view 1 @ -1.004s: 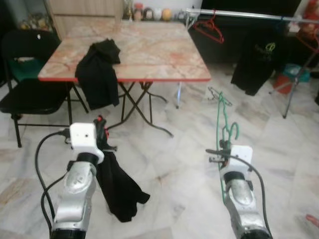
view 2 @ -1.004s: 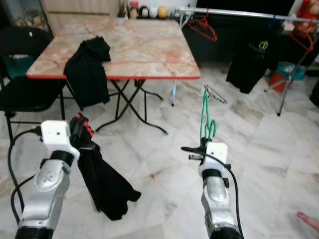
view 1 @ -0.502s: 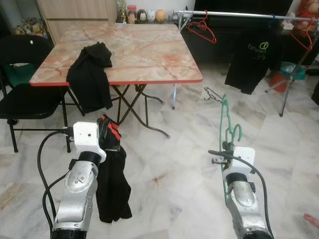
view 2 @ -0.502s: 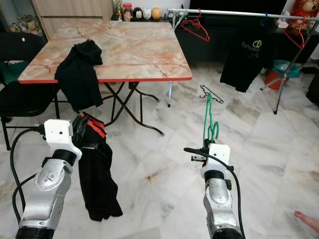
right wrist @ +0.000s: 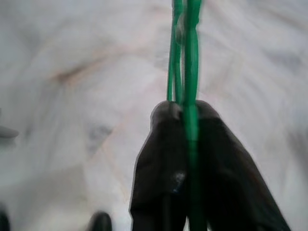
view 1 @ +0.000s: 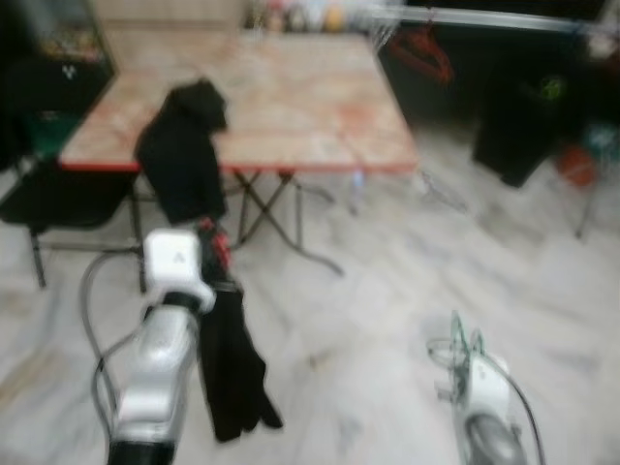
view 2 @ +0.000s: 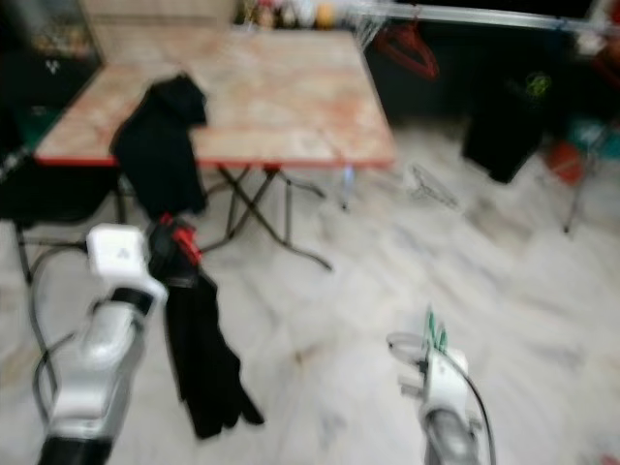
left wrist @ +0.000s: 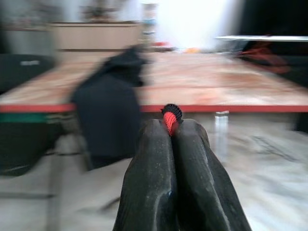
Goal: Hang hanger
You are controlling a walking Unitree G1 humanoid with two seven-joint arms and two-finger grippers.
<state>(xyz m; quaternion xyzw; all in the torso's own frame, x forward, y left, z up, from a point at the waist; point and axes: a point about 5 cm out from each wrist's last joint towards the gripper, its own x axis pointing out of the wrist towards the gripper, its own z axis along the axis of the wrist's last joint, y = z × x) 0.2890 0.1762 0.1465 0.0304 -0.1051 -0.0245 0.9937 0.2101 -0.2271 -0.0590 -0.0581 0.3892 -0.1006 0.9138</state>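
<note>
Mid-walk, head views blurred: my left gripper (left wrist: 172, 126) is clamped tight on a black garment with red trim (left wrist: 169, 117), fingers pressed together w/ the red tip poking out between them, and the garment (view 1: 232, 363) hangs down toward the marble floor (view 1: 368, 291) beside my left arm. My right gripper (right wrist: 185, 113) is pinched shut on the green hanger (right wrist: 185, 53), wire running between the fingers, held low in front of me; in the eye views it's a small green blur just above the wrist (view 1: 463, 341). Both held out front, I judge, so they ride clear of my legs while I move toward the table, with the clothes rail (view 1: 484, 17) at the back right, where a red hanger (view 1: 426, 48) and a dark shirt (view 1: 528, 116) already hang. Table (view 1: 291, 97) w/ a black garment draped over its edge (view 1: 184, 145) sits well apart, ahead-left; chair (view 1: 58, 184) beside it. Vs half a sec ago: whole view has shifted and smeared, so camera moved; green hanger, which stood tall above my right wrist, now reads much lower and shorter in frame, arm dropped toward the bottom edge. Left grip and its garment look unchanged. Hanging not yet done.
</note>
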